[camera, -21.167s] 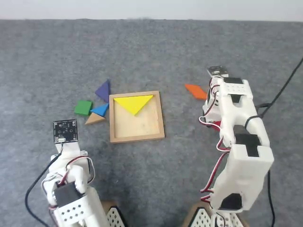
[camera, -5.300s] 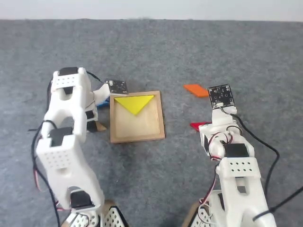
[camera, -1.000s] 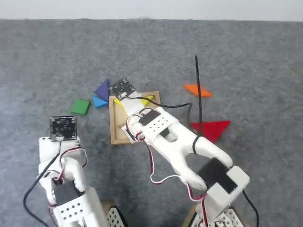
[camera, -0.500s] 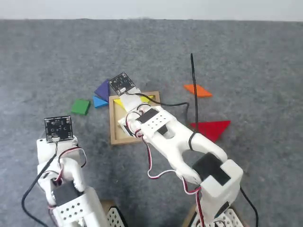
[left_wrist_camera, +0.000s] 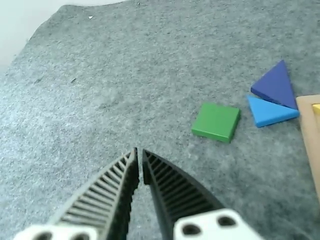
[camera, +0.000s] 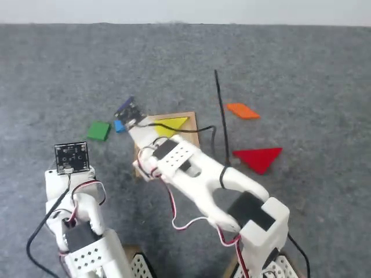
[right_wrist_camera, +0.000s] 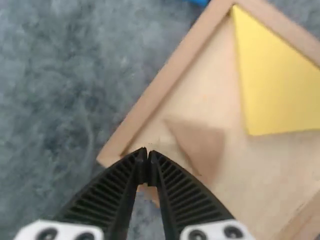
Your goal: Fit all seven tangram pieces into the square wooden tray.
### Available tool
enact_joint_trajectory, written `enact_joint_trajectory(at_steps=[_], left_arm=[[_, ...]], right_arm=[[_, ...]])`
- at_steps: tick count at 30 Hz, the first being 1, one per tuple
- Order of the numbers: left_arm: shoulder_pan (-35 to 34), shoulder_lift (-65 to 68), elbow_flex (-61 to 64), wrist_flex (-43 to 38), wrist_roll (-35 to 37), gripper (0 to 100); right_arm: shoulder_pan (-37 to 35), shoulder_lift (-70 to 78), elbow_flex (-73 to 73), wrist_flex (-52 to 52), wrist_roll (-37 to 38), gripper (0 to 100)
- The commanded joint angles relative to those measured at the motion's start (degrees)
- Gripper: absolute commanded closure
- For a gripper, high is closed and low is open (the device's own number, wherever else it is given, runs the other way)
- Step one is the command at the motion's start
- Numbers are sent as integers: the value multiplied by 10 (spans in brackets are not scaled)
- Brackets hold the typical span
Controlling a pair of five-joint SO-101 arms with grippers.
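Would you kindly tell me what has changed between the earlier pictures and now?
The small tan wooden triangle went from left of the square wooden tray into it. The left arm drew back; the right arm swung across the tray, its hand now over a tray corner. The yellow triangle and the orange parallelogram stayed put.

Yellow triangle (right_wrist_camera: 280, 85), tan triangle (right_wrist_camera: 197, 145) inside wooden tray (right_wrist_camera: 170, 75)

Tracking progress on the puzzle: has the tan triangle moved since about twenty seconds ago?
Yes. It lay on the mat left of the wooden tray; now the tan triangle lies inside it, near the yellow triangle.
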Motion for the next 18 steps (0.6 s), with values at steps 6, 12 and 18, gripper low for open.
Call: enact_joint_trajectory(at_steps=[6, 12, 18], left_arm=[[-4, -10, -7, -9, 6, 988], [-4, -10, -7, -9, 6, 988], [-4, -10, -7, -9, 6, 988]], right_arm=[[40, -64, -43, 35, -2, 991], [75, -45, -36, -22, -4, 991], [67, 26, -60, -26, -3, 991]])
